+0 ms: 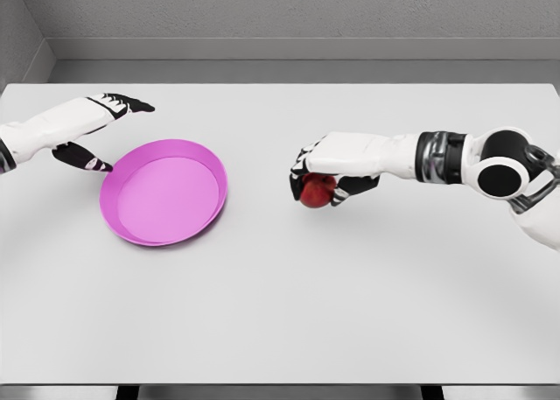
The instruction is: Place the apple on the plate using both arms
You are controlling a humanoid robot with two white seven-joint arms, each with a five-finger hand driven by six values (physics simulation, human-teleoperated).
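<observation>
While the wide white table (280, 312) is bearing the shallow round pink plate (166, 192) at its left, the left hand (92, 129) is waiting just beside that plate's rim, fingers spread and holding nothing. The right hand (331, 174) is curling around the small red apple (317, 191), well apart from the plate. I judge it should be carrying the apple level, leftward, above the rim.

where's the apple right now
In the head view the apple sits right of centre on the white table, gripped from above by the right hand, well apart from the pink plate on the left.
</observation>
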